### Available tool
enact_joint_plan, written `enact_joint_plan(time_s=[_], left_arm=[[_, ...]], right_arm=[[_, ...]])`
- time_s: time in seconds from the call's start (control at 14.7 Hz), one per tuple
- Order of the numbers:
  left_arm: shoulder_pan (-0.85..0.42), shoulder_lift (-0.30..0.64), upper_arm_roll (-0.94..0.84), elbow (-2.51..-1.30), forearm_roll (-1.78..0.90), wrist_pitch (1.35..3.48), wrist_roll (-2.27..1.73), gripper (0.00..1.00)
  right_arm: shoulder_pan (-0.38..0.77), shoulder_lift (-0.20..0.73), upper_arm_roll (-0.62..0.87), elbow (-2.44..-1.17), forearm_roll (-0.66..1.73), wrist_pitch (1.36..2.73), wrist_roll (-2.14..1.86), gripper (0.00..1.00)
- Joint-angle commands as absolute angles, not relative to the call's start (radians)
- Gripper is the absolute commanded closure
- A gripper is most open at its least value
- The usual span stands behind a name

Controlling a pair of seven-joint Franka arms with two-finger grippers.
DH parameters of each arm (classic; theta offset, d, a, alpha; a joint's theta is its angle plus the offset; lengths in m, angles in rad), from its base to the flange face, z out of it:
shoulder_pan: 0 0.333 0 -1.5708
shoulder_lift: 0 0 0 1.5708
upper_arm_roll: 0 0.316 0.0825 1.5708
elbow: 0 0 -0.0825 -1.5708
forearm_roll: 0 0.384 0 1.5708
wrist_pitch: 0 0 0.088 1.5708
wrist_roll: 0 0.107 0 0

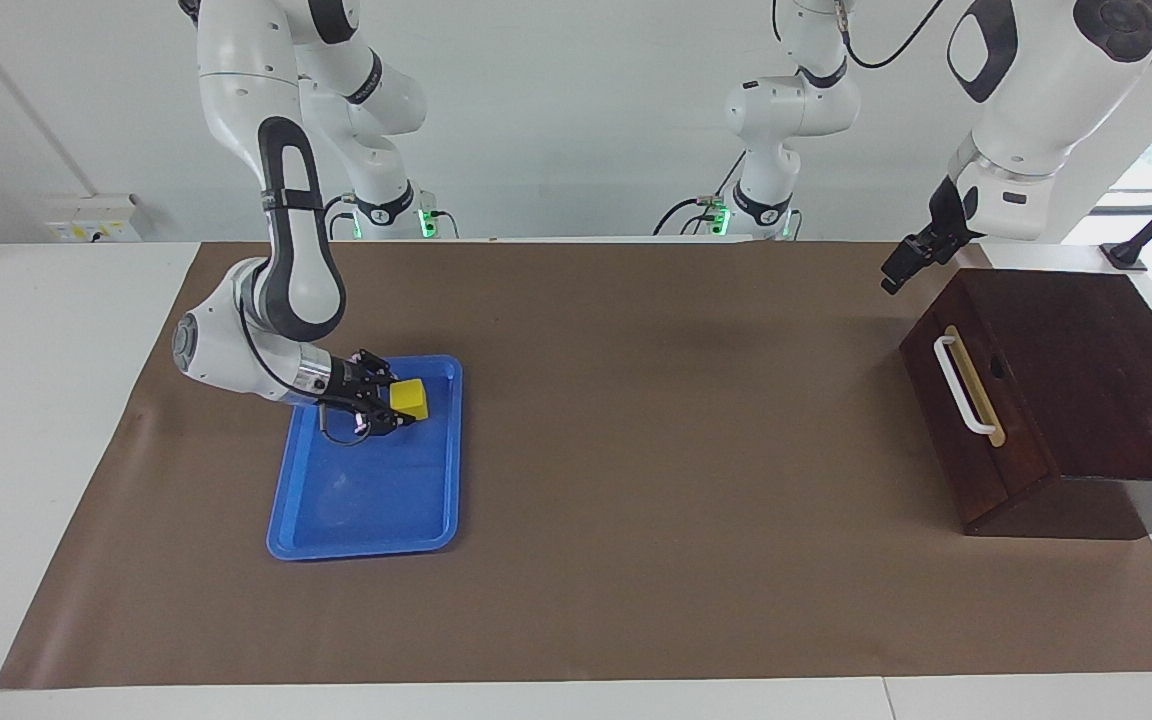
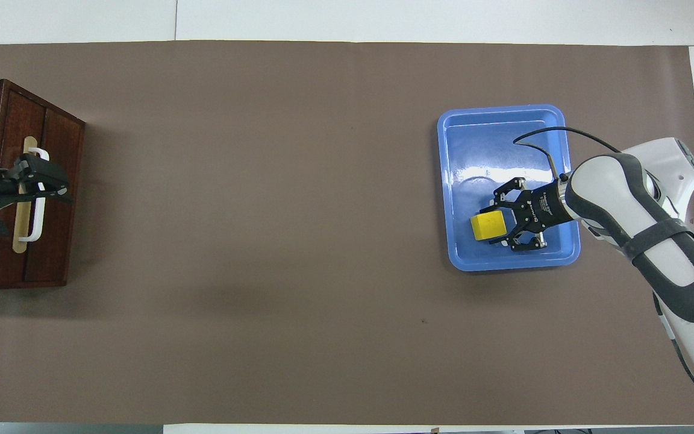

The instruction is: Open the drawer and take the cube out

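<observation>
The yellow cube (image 1: 410,396) (image 2: 487,226) is low inside the blue tray (image 1: 366,520) (image 2: 491,144), at the tray's end nearer the robots. My right gripper (image 1: 398,405) (image 2: 496,226) slants steeply down over the tray with the cube at its tip. The dark wooden drawer (image 1: 966,430) (image 2: 55,241) is pushed in flush with its box, white bar handle (image 1: 958,385) (image 2: 38,228) facing the table's middle. My left gripper (image 1: 902,268) (image 2: 52,187) hangs open in the air above the handle, apart from the box and holding nothing.
Brown paper (image 1: 676,450) covers the table between the tray at the right arm's end and the drawer box at the left arm's end. A white table margin runs around it.
</observation>
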State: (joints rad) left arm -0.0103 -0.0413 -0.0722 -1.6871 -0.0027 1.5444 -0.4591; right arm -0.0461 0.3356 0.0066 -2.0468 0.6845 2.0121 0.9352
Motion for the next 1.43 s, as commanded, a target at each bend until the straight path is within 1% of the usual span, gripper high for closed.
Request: enact_joint_plan(time_s=[0.0, 0.14, 0.34, 0.54, 0.75, 0.89, 1.16, 1.36], left_arm=[[-0.008, 0.015, -0.116, -1.657, -0.018, 1.514, -0.329, 0.00], [-0.021, 0.022, -0.114, -1.634, -0.021, 1.506, -0.263, 0.00], [-0.023, 0.026, -0.112, -1.624, -0.025, 1.483, -0.247, 0.00], [-0.043, 0.018, -0.089, -1.629, -0.029, 1.491, -0.226, 0.00], [-0.032, 0.017, -0.069, -1.635, -0.029, 1.508, -0.106, 0.00], [-0.035, 0.018, -0.051, -1.629, -0.029, 1.516, -0.094, 0.00], [-0.037, 0.023, -0.051, -1.624, -0.020, 1.532, -0.084, 0.00], [-0.034, 0.028, -0.054, -1.618, -0.017, 1.536, -0.051, 0.00]], right_arm=[[-0.054, 0.304, 0.017, -2.074, 0.686, 2.029, 0.951, 0.00], [-0.051, 0.299, 0.017, -2.063, 0.686, 2.011, 0.965, 0.00], [-0.051, 0.264, 0.015, -2.037, 0.684, 1.938, 1.006, 0.00], [-0.048, 0.197, 0.015, -2.020, 0.675, 1.875, 1.084, 0.00], [-0.048, 0.111, 0.014, -1.985, 0.670, 1.812, 1.121, 0.00], [-0.048, 0.086, 0.014, -1.915, 0.631, 1.755, 1.123, 0.00], [-0.046, 0.083, 0.026, -1.743, 0.482, 1.675, 1.083, 0.00], [-0.029, 0.065, 0.029, -1.671, 0.375, 1.608, 0.917, 0.00]])
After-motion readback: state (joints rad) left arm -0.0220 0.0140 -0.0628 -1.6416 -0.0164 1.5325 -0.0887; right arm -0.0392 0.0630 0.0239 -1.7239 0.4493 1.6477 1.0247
